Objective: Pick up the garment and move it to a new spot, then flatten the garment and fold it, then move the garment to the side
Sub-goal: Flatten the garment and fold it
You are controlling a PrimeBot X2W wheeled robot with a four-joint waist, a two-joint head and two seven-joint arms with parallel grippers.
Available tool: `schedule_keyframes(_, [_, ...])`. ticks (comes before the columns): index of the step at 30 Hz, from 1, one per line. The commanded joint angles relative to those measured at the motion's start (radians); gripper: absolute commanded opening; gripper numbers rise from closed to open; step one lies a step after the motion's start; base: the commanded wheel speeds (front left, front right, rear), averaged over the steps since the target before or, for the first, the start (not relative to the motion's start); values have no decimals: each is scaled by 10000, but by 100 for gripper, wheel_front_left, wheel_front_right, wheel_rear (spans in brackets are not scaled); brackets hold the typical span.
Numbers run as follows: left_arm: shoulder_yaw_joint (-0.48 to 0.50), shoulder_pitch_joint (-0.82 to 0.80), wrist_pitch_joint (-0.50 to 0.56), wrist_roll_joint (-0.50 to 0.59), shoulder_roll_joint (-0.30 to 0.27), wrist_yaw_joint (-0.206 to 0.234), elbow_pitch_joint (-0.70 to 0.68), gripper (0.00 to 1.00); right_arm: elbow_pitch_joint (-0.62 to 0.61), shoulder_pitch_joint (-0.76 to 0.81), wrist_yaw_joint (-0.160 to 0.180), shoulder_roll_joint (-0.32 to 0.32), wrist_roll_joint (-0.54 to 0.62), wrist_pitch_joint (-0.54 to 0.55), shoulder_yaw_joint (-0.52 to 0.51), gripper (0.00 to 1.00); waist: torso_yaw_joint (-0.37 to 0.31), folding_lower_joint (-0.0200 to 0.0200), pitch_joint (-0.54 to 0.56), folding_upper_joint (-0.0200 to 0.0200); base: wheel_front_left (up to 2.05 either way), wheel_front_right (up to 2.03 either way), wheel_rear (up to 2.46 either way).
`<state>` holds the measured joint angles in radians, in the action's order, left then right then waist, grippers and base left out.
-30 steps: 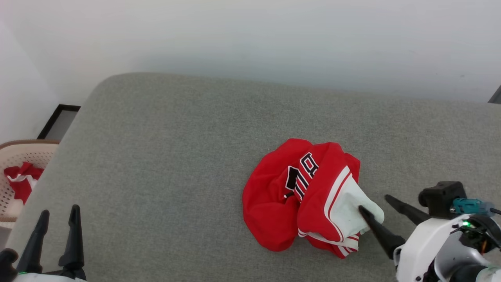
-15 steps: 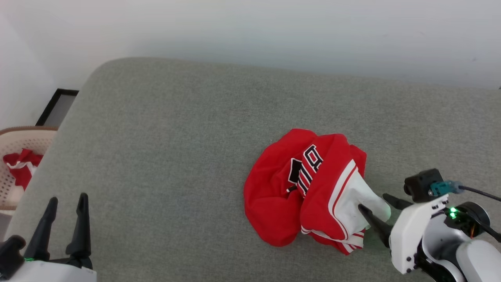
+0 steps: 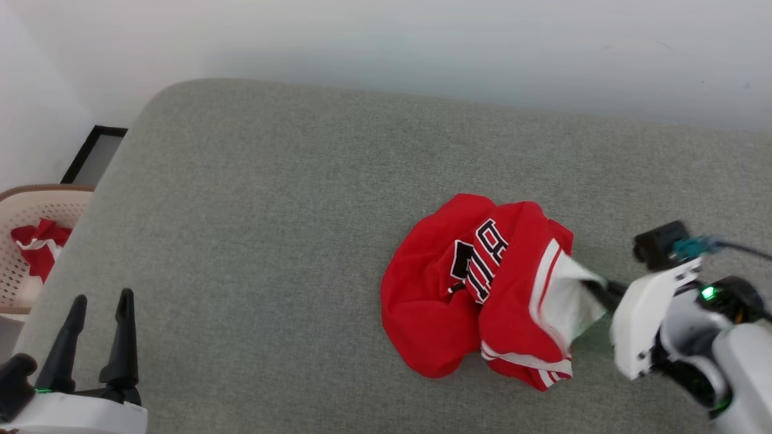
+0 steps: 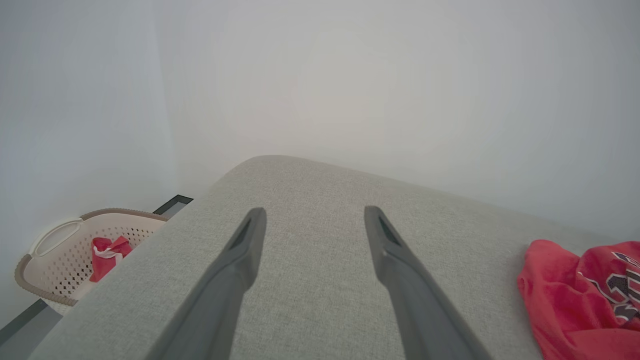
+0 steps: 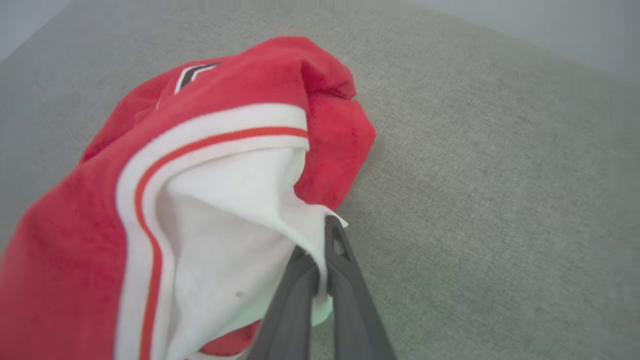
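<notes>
The garment (image 3: 470,295) is a red jersey with white-and-red trim and black lettering, crumpled in a heap right of centre on the grey cushion (image 3: 271,211). My right gripper (image 3: 594,289) is shut on the garment's white lining at its right edge. In the right wrist view the two dark fingers (image 5: 345,280) pinch the white fabric of the garment (image 5: 225,175). My left gripper (image 3: 99,307) stands open at the lower left, apart from the garment. The left wrist view shows that gripper (image 4: 312,222) holding nothing, with the garment (image 4: 575,295) far to its right.
A beige perforated laundry basket (image 3: 24,211) holding another red cloth (image 3: 39,253) stands on the floor beyond the cushion's left edge. A white wall runs behind the cushion. Bare grey cushion spreads left of the garment.
My right gripper has shut on the white lining at the garment's right edge. The head camera shifted a little. The left gripper stays open.
</notes>
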<state>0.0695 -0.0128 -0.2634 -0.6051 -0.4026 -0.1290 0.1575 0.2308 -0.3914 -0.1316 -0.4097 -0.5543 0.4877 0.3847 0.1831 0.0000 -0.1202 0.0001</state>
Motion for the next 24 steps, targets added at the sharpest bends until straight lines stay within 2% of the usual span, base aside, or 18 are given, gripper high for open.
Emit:
schedule_keyframes(1, [60,37,-3,16,12,-22,-20,100,-56,-140,18,-182,-86,-14,-265,0,-46,0,11,-1,0,0,0])
schedule_keyframes(9, [7,-49,-2,48,36,-22,-78,100,134,-192,16,-988,164,145,-1713,0,-175,0,19,-1,0,0,0])
schedule_keyframes(16, [-139,-213,-3,46,34,-22,-40,100,1398,5,18,-1577,527,154,-3159,0,-195,0,-65,-1,0,0,0])
schedule_keyframes(20, [-215,-285,-2,-1,-12,-22,1,100,2365,-43,18,-1647,800,52,-3524,0,-182,0,-134,-1,0,0,0])
schedule_keyframes(24, [-288,-385,-3,-26,-67,-22,35,100,3419,-273,18,-1338,1108,-201,-3782,0,-183,0,-186,-1,0,0,0])
